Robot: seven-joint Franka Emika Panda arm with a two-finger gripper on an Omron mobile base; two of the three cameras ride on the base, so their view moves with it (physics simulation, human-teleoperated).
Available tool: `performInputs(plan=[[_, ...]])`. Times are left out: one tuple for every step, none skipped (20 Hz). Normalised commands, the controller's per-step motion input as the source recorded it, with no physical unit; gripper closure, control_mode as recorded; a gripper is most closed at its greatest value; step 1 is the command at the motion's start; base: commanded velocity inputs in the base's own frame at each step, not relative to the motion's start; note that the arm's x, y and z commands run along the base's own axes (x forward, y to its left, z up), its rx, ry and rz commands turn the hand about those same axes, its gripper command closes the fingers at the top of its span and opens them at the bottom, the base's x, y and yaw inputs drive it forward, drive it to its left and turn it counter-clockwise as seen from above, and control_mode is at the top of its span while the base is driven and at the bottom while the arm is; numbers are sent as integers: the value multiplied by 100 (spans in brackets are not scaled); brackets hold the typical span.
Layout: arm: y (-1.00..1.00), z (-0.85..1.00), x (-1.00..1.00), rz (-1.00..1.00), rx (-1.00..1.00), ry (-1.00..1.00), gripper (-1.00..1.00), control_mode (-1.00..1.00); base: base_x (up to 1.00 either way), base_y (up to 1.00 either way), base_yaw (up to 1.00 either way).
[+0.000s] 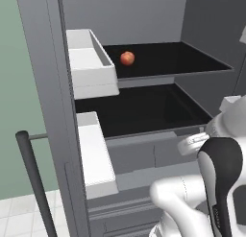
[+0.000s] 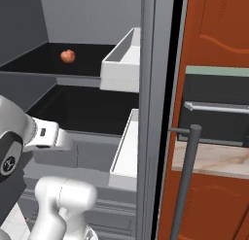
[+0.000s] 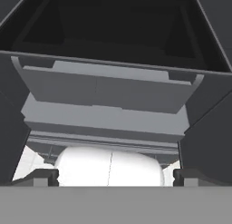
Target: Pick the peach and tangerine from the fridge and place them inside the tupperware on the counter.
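Left base view puts the peach alone on the upper black shelf of the open fridge, at about 12 o'clock from the arm. The gripper is spread and empty, facing the lower shelf; it likely needs to rise first.

The white arm is seen folded low, its dark-jointed forearm raised at the frame's edge. The gripper is held wide — fingers far apart, nothing between them.
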Motion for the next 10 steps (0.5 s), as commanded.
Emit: performInputs(plan=[[4,30,0,-5,0,-23,-100,-100,0,0,0],[11,35,0,-5,0,-25,-100,-100,0,0,0],[14,39,3,-5,0,-25,-100,-100,0,0,0],[19,41,5,-6,0,-24,-100,-100,0,0,0],[18,44,6,-6,0,-23,-100,-100,0,0,0],[16,46,3,-4,0,-22,-100,-100,0,0,0],[14,49,2,-3,0,-22,-100,-100,0,0,0],[11,51,0,-1,0,-23,-100,-100,0,0,0],[7,49,0,0,0,-23,-100,-100,0,0,0],[8,51,0,0,0,-18,-100,-100,0,0,0]])
